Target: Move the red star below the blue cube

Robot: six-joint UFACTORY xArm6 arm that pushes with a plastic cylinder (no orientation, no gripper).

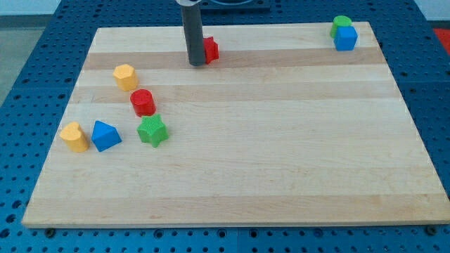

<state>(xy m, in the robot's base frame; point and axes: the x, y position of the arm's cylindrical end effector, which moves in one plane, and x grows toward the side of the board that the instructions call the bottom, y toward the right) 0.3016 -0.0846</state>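
The red star (pixel 210 49) lies near the view's top, left of centre, partly hidden behind my rod. My tip (pixel 196 64) rests on the board touching the star's left side. The blue cube (pixel 345 38) sits at the view's top right corner, far to the right of the star, with a green cylinder (pixel 341 23) touching it just above.
On the wooden board (pixel 281 140), at the view's left, stand a yellow hexagonal block (pixel 125 76), a red cylinder (pixel 143 102), a green star (pixel 152 131), a blue triangular block (pixel 105 135) and a yellow heart-like block (pixel 74 136).
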